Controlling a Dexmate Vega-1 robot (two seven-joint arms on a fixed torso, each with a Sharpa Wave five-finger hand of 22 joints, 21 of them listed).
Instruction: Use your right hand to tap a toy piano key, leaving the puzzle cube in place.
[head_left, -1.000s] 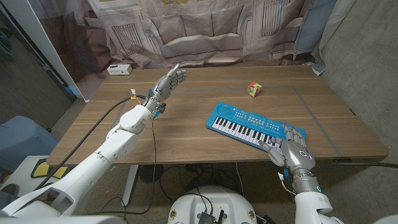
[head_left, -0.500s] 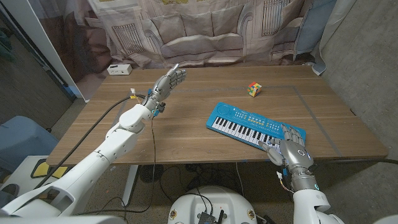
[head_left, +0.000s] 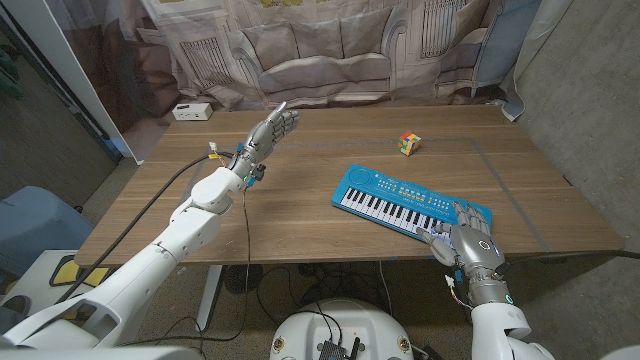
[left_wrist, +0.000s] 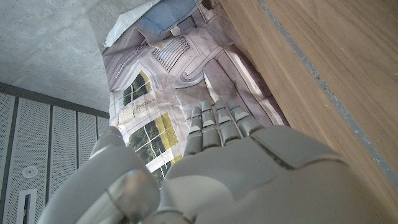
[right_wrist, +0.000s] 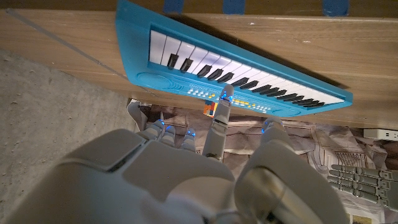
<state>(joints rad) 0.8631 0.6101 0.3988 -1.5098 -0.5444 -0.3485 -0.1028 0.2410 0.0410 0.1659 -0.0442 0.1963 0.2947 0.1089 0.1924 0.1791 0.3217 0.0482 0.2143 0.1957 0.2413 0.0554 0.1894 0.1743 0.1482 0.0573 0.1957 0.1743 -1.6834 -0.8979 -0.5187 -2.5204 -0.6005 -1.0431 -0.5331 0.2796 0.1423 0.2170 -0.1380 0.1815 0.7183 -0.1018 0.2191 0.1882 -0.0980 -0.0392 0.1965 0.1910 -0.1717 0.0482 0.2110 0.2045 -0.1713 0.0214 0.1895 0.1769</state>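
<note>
Piano (head_left: 410, 199) keys sit beneath the right hand (head_left: 468, 243), one finger extended to tap, holding nothing; cube (head_left: 410, 143) lies well beyond the piano.

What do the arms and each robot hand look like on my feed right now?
Both arms are glossy white shells. The left arm carries a black cable along it, with small yellow and blue fittings at the wrist. The left robot hand and right robot hand are silver-grey metal with segmented fingers; the right wrist view shows small blue lights on the right one's fingers.
</note>
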